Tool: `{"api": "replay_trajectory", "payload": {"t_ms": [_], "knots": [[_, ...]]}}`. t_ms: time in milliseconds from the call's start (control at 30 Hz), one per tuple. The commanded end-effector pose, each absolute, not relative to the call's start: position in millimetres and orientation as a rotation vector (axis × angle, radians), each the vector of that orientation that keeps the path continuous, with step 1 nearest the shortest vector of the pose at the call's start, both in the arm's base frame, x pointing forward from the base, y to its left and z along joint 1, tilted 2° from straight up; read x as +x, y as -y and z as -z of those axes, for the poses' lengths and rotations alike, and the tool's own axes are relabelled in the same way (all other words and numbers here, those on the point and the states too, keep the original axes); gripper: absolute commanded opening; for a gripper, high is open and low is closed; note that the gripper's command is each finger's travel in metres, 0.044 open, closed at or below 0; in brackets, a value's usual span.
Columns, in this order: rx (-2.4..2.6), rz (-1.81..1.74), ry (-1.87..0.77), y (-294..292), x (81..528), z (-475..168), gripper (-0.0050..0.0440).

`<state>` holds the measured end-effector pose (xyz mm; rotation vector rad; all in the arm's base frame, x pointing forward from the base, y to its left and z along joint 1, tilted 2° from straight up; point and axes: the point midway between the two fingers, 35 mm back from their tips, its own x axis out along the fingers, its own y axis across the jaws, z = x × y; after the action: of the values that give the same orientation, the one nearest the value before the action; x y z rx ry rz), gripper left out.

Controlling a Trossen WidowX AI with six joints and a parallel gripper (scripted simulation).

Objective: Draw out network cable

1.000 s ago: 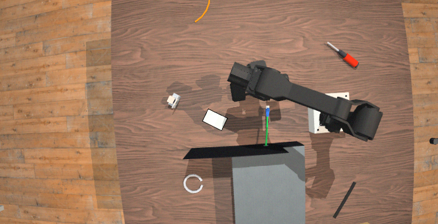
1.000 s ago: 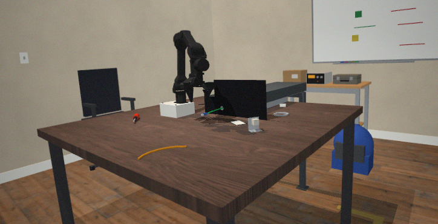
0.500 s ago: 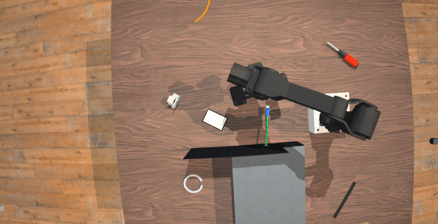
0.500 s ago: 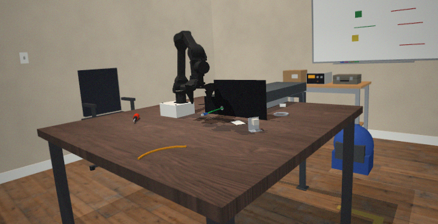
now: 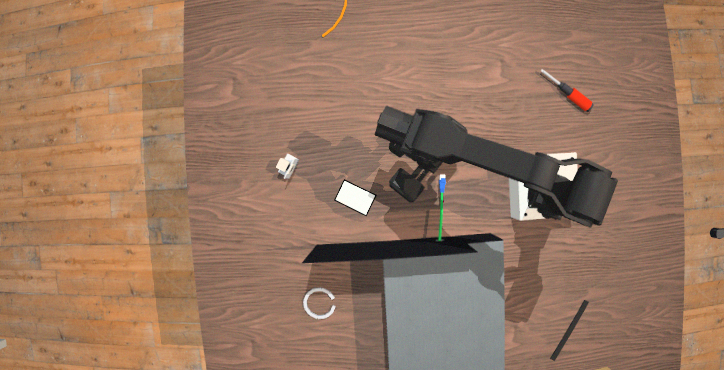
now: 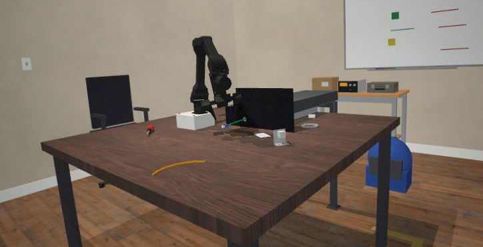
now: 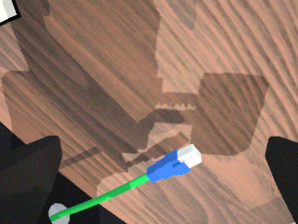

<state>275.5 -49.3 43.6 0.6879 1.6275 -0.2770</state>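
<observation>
A green network cable (image 5: 440,212) comes out of a hole in the black upright panel (image 5: 400,248) and ends in a blue plug with a white tip (image 5: 442,182). No yellow band shows on it. The plug hangs free above the table in the side view (image 6: 225,125). My gripper (image 5: 424,177) is open, above the plug. In the wrist view the plug (image 7: 174,164) lies between my two wide fingers, touching neither. The white rectangle (image 5: 355,197) lies left of the plug. The network jack on its bracket (image 5: 286,165) stands further left.
A grey cover (image 5: 444,309) sits behind the panel. My white base block (image 5: 524,200) is right of the plug. An orange cable piece (image 5: 338,4), a red screwdriver (image 5: 570,93), a white ring (image 5: 319,304) and a black bar (image 5: 569,330) lie around the table.
</observation>
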Motion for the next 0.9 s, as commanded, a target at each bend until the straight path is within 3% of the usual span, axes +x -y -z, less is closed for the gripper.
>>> {"api": "replay_trajectory", "payload": {"t_ms": [0,467,867], "knots": [[0.586,0.061,-1.654,40.1,273.8,-38.2,0.0440],[0.318,-0.521,-1.587,14.7,267.6,-23.9,0.0440],[0.080,-1.030,-1.334,-9.5,261.5,-13.9,0.0440]]}}
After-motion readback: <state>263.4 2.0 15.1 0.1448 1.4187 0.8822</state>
